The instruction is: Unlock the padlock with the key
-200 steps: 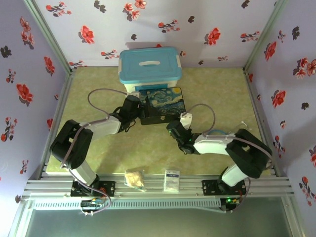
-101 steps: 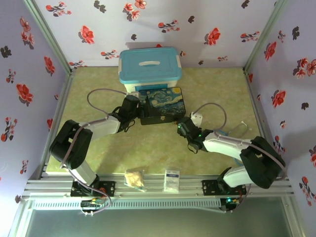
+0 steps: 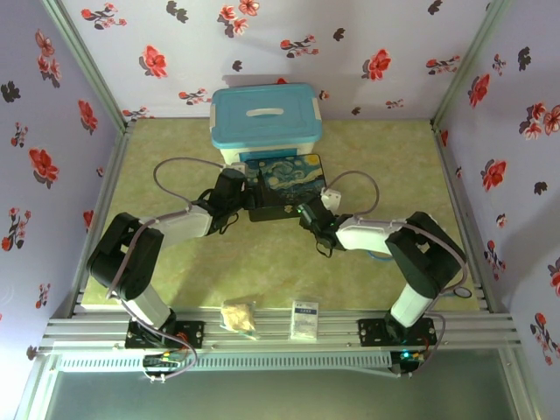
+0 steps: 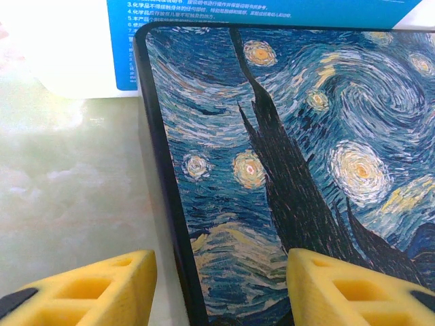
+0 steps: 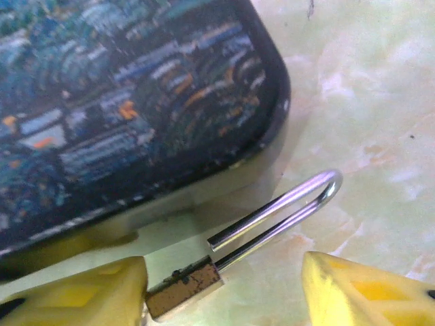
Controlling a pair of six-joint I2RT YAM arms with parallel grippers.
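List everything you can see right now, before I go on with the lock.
padlock: one, brass body with silver shackle, on the table by the tin's corner
tin: one, dark blue painted lid, table centre
storage box: one, white with blue lid, just behind the tin
packet: one, beige, front rail
card: one, white, front rail beside the packet
table: one, pale green
left gripper: one, yellow fingers, open, straddling the tin's edge
right gripper: one, yellow fingers, open, either side of the padlock

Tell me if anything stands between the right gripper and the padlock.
Nothing visible does. The padlock lies on the table between the right gripper's open fingers, its body beside one finger. The painted tin sits just beyond it.
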